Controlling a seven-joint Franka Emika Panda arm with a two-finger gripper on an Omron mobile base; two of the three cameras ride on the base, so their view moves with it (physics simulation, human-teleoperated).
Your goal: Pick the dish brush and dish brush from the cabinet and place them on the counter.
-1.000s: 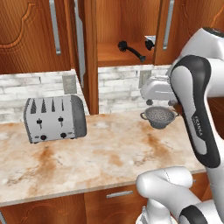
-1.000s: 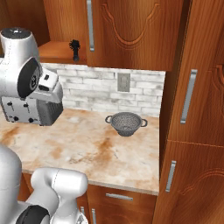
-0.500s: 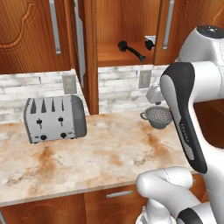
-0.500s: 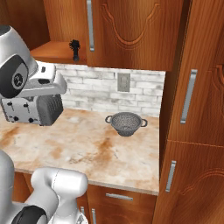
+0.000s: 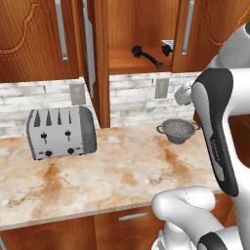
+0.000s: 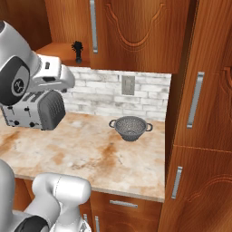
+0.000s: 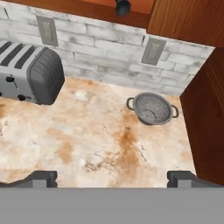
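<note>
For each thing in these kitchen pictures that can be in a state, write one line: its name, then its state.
cabinet: door open, shelf showing.
dish brush: lying on the cabinet shelf, not picked.
second dish brush: on the same shelf, partly hidden.
gripper: open, empty, above the counter.
colander: upright on the counter.
toaster: upright, slots empty.

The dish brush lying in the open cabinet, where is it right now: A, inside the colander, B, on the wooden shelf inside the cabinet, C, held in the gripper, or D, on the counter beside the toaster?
B: the dish brush lies on the shelf of the open cabinet, above the counter, with the gripper open and empty.
</note>
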